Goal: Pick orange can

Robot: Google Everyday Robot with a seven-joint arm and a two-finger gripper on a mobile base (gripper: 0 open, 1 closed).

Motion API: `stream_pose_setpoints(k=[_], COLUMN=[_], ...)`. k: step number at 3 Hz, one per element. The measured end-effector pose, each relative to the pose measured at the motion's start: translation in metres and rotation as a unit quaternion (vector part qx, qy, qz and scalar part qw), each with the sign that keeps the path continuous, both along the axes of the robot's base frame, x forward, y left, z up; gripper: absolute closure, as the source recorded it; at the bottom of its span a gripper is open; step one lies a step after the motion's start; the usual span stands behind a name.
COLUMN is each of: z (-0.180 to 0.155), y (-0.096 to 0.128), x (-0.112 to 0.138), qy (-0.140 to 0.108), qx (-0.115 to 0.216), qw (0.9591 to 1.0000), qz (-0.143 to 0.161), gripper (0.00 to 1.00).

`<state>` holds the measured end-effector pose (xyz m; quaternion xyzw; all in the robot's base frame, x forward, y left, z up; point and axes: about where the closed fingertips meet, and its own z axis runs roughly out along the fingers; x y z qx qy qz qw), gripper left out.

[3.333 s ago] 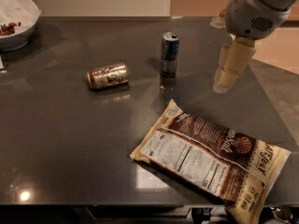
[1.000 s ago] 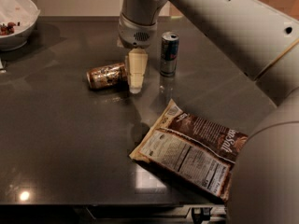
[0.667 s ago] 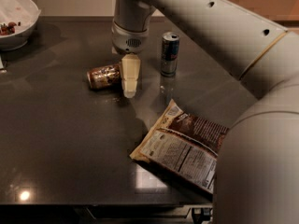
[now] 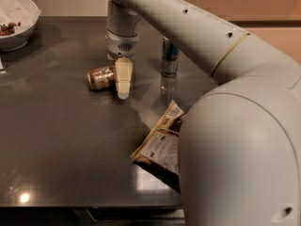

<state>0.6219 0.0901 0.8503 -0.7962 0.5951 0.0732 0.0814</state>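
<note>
Orange can (image 4: 99, 77) is seen lying on its side on the dark table (image 4: 61, 140), in the far-left part of the surface, with one shiny end turned toward the left. Its right end is partly covered by the gripper (image 4: 123, 93), which is pointed straight down in front of it, the cream tip reaching to or just above the tabletop. Whether the gripper is touching the can cannot be told from this angle, but it is open.

Beyond the gripper, to the right, a slim blue-and-silver can (image 4: 170, 58) is found standing upright, apart from the lying can. Nearer the front edge, a brown snack bag (image 4: 162, 147) is laid flat, its right part hidden behind the robot's large grey arm (image 4: 235, 140), which fills the right side of the view. A white bowl (image 4: 21, 39) with some dark contents is placed at the far-left corner, well apart from the can.
</note>
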Motion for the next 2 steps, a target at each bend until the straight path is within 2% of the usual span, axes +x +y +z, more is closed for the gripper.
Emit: stream_pose_setpoints(k=[1, 2], z=[-0.0077, -0.0054], y=[0.0041, 0.0048], x=[0.0129, 0.0173], qy=[0.009, 0.010], qx=[-0.002, 0.007], qw=[1.0000, 0.9999], qz=[0.000, 0.002], gripper=[0.18, 0.41])
